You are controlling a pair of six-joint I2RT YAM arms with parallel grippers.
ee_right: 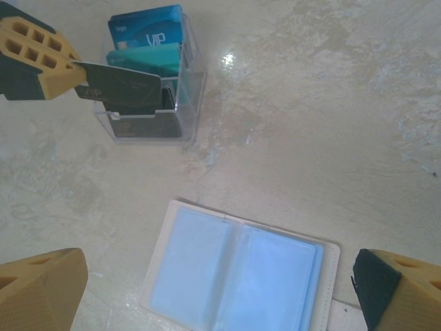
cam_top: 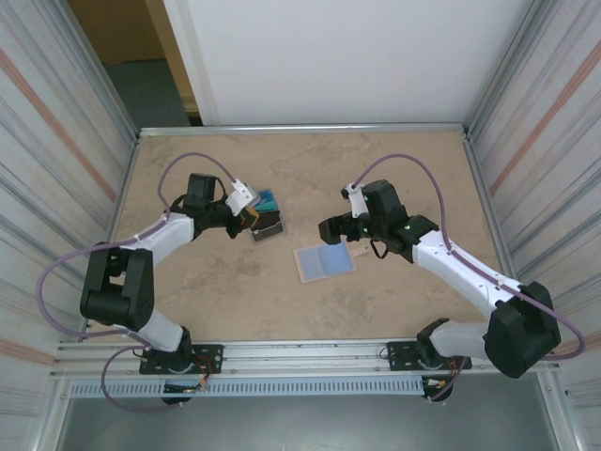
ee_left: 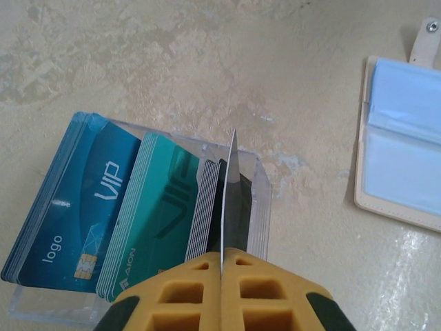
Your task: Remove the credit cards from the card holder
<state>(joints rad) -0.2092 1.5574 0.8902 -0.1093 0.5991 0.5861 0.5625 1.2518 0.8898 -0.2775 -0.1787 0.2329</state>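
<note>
Dark card [ee_right: 124, 88] being clamped by left gripper [ee_left: 222, 256], over clear box [ee_left: 258, 186] at 11 o'clock from open card holder [cam_top: 325, 260], right gripper [ee_right: 220, 289] being held wide open.

"That table [ee_right: 331, 103], is it stone?"
"Looks it: mottled, faint sheen. The box [ee_right: 193, 89] is clear plastic, the cards [ee_right: 148, 31] glossy, the dark card [ee_right: 120, 86] matt."
"The card holder [ee_right: 238, 276]?"
"Smooth beige cover, shiny blue plastic sleeves."
</note>
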